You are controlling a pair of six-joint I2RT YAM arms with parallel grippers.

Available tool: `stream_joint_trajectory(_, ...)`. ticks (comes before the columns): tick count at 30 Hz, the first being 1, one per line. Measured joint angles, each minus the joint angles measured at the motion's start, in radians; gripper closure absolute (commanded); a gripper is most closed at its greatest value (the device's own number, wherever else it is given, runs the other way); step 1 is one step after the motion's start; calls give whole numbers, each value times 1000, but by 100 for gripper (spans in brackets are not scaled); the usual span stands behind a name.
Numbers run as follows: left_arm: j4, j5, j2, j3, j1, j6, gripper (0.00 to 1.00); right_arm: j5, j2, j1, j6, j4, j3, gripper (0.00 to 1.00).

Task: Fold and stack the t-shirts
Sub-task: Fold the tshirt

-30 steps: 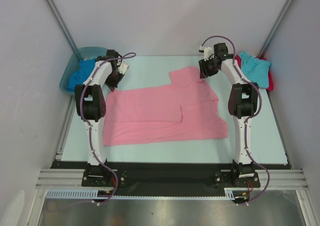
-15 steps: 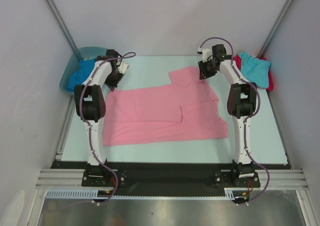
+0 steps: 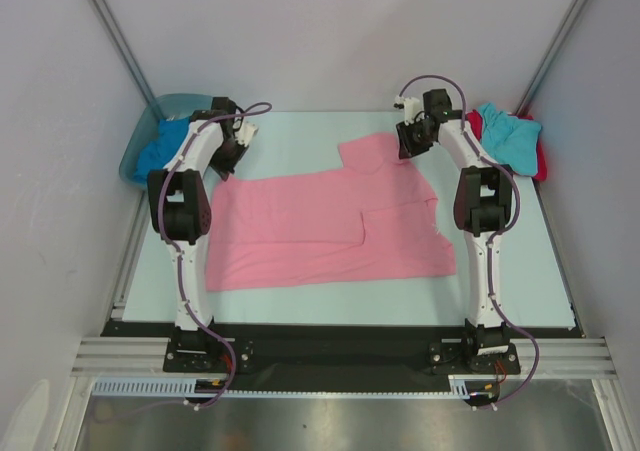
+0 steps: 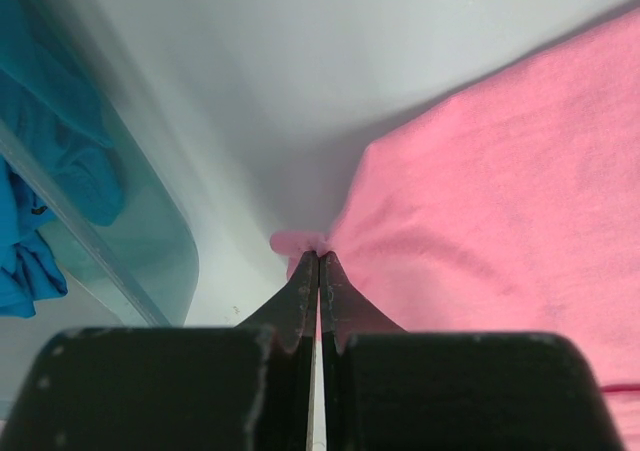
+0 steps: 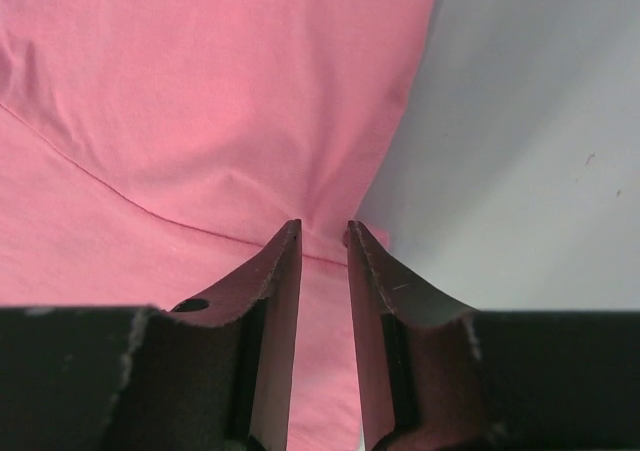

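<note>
Your arms reach the far edge of the pink t-shirt [image 3: 320, 231]
Left gripper [image 4: 319, 256] clamps a corner; right gripper [image 5: 322, 226], slightly open, straddles the cloth's edge.

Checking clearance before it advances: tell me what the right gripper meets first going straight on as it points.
The pink t-shirt: its hemmed edge lies right at the right gripper's parted fingertips, though exact depth is unclear.

pink t-shirt [image 3: 320, 236] spread on table [image 3: 300, 136] | turquoise t-shirt [image 3: 508, 133] far right
</note>
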Motion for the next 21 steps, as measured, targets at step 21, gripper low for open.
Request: stream_joint_trajectory(21, 4, 13, -15, -17, 0, 0, 100, 0, 23, 0, 7, 11, -12, 100)
